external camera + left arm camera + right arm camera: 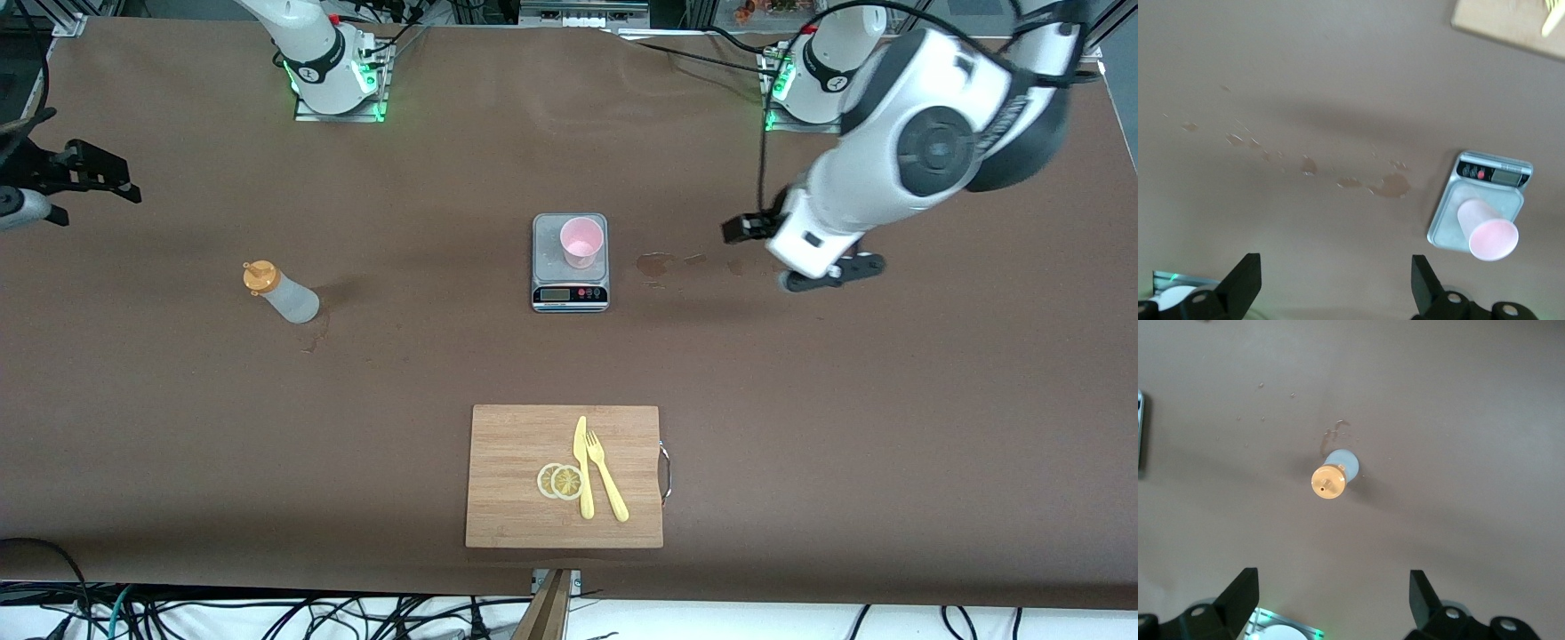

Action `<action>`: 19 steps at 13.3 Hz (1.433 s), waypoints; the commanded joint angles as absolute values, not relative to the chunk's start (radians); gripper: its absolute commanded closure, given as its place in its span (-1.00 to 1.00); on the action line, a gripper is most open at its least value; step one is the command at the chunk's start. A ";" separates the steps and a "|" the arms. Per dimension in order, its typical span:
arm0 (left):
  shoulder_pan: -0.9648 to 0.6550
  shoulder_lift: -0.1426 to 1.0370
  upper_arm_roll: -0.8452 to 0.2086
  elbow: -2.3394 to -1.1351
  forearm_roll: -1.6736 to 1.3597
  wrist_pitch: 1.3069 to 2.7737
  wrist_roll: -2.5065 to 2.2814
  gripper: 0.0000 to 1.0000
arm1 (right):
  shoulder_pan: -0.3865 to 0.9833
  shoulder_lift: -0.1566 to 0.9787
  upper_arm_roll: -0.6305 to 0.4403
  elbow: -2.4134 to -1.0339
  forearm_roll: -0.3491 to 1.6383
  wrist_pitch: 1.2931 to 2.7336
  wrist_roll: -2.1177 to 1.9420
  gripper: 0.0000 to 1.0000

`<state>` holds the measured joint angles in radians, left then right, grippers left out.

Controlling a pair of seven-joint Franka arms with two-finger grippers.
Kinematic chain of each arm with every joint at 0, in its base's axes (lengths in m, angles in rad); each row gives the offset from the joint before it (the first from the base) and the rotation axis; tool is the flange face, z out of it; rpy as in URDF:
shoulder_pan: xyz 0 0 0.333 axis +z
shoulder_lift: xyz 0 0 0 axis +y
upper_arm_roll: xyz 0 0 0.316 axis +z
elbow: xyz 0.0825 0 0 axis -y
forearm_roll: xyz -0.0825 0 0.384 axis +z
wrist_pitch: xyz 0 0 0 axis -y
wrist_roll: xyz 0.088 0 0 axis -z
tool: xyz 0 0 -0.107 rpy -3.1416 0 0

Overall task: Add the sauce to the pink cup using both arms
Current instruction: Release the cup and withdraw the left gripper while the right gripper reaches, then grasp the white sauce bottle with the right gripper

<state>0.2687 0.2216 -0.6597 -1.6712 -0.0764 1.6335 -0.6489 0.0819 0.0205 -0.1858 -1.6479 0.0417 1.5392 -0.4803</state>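
Observation:
The pink cup stands upright on a grey scale at the middle of the table. The sauce, a whitish bottle with an orange cap, stands upright on the bare table toward the right arm's end. My left gripper hangs open and empty over the table, beside the scale toward the left arm's end. My right gripper is open and empty, up in the air past the bottle at the right arm's end.
Wet stains mark the brown table between the scale and the left gripper. A wooden cutting board lies near the front edge with a yellow knife, a fork and lemon slices.

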 commanded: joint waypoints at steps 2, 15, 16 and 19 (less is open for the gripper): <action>0.363 0.209 -0.664 -1.655 0.018 1.617 -0.600 -0.98 | 0.065 0.073 -0.193 -1.632 0.124 1.551 -0.705 -1.00; 0.375 0.161 -0.512 -1.661 0.023 1.631 -0.476 -1.00 | -0.230 0.271 -0.189 -1.844 0.483 1.703 -1.819 -1.00; 0.314 0.137 -0.436 -1.689 0.021 1.666 -0.441 -0.99 | -0.250 0.322 -0.190 -1.844 0.552 1.703 -1.927 -1.00; 0.125 0.080 -0.217 -1.733 0.006 1.686 -0.297 -0.98 | -0.282 0.438 -0.190 -1.844 0.670 1.700 -2.133 -1.00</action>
<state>0.2360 0.1541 -0.3440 -1.6666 0.0020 1.6527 -0.3941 -0.2571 0.3773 -0.1991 -1.8541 0.6132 1.7021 -2.0378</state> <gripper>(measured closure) 0.004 0.000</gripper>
